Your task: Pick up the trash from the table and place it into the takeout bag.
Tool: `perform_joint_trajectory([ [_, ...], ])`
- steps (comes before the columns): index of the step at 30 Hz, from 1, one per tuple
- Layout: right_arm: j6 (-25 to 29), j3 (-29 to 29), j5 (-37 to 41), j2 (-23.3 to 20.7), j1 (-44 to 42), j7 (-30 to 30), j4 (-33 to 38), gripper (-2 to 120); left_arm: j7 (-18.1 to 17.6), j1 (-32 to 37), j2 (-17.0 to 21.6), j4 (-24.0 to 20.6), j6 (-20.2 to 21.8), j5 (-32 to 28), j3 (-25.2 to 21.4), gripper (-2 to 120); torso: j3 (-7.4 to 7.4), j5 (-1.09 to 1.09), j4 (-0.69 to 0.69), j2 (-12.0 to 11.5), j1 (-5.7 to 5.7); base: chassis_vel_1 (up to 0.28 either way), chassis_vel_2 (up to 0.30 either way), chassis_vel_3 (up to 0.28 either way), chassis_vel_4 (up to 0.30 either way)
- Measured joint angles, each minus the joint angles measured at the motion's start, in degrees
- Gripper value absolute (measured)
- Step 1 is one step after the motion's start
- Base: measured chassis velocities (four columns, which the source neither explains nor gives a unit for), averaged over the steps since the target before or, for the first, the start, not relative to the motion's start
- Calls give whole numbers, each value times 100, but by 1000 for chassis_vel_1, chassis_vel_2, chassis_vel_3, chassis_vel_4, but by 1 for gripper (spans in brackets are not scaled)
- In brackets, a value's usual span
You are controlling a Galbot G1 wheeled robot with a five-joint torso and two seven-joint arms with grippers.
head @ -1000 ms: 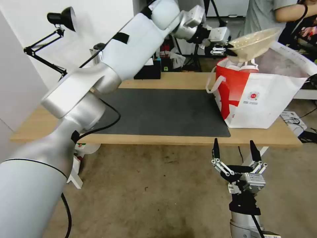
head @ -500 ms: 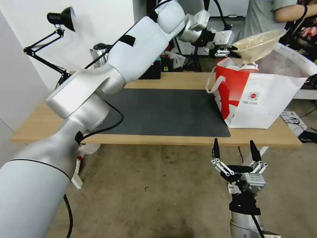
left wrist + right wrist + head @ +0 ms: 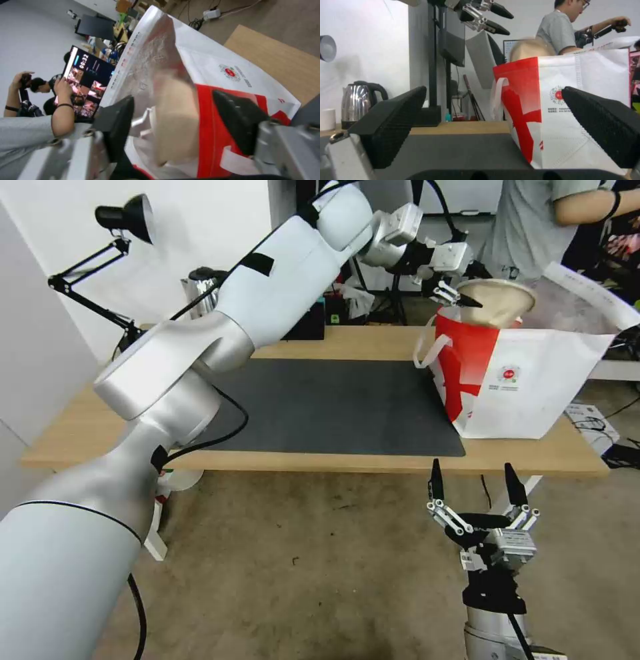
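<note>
Change: since half a second ago, your beige dish [image 3: 495,302] has dropped out of the left gripper [image 3: 459,295] and now sits in the mouth of the takeout bag [image 3: 533,380].
Head view: your left gripper hangs just beside the bag's top edge, fingers spread, holding nothing. The bag stands on the table [image 3: 87,430], partly on the grey mat [image 3: 333,403]. Your right gripper [image 3: 475,487] waits low, in front of the table, fingers wide apart.
Left wrist view: you see the dish [image 3: 176,120] tilted inside the bag's foil lining [image 3: 156,57].
Right wrist view: the dish [image 3: 531,48] peeks over the bag's rim. A kettle [image 3: 358,100] stands far off to one side.
</note>
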Motion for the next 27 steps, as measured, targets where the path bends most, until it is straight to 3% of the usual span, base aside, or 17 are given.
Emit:
perform_joint_trajectory([
  [3,0,0,0,0,0,0,0,100,0,0,3,9,-11,0,-3,78,0,0,0,0,0,0,0,0,0],
  [8,0,0,0,0,0,0,0,100,1,0,4,10,-15,0,-10,88,0,0,0,0,0,0,0,0,0],
  [9,0,0,0,0,0,0,0,100,6,0,5,8,-16,0,-16,97,0,0,0,0,0,0,0,0,0],
  [20,0,0,0,0,0,0,0,100,172,-3,91,-64,-12,-9,-89,100,0,0,-1,0,-1,0,0,0,0],
  [27,0,0,0,0,0,0,0,100,196,66,681,-643,100,-191,-194,100,0,-1,0,0,-1,0,0,0,0],
])
